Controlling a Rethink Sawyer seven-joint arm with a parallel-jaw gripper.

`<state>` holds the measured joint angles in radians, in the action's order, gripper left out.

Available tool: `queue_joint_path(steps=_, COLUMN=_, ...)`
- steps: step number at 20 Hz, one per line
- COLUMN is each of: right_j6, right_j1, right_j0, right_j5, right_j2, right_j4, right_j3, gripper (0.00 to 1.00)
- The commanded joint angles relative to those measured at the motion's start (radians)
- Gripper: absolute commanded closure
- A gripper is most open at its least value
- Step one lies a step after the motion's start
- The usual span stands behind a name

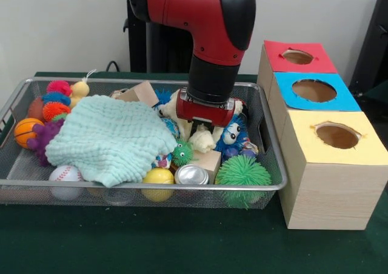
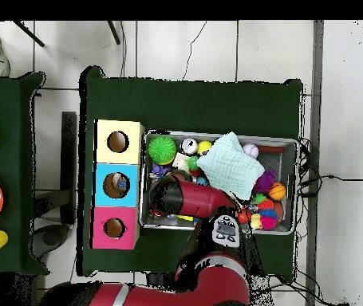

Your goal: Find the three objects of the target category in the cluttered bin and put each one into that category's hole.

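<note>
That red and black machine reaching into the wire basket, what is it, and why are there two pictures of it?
It is a robot arm with a claw at its tip. One picture is taken from across the table, the other from straight above. The arm reaches down into a wire basket crammed with small toys: a green spiky ball, a baseball, a small basketball, a yellow ball, a can, and a pale green cloth draped over some of them. Beside the basket stands a row of wooden boxes topped red, blue and yellow, each with a round hole for sorted toys. The claw sits low among the toys; whether it grips anything is hidden.
</note>
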<state>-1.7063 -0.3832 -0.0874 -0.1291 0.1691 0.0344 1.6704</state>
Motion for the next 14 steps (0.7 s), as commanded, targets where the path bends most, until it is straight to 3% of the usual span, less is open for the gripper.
queue_joint_path(steps=1, right_j6=-0.197, right_j1=0.109, right_j0=-0.003, right_j5=0.002, right_j2=-0.024, right_j4=0.053, right_j3=-0.058, gripper=1.00)
queue_joint_path(steps=14, right_j6=-0.128, right_j1=0.010, right_j0=-0.033, right_j5=-0.162, right_j2=-0.014, right_j4=0.033, right_j3=-0.030, gripper=1.00)
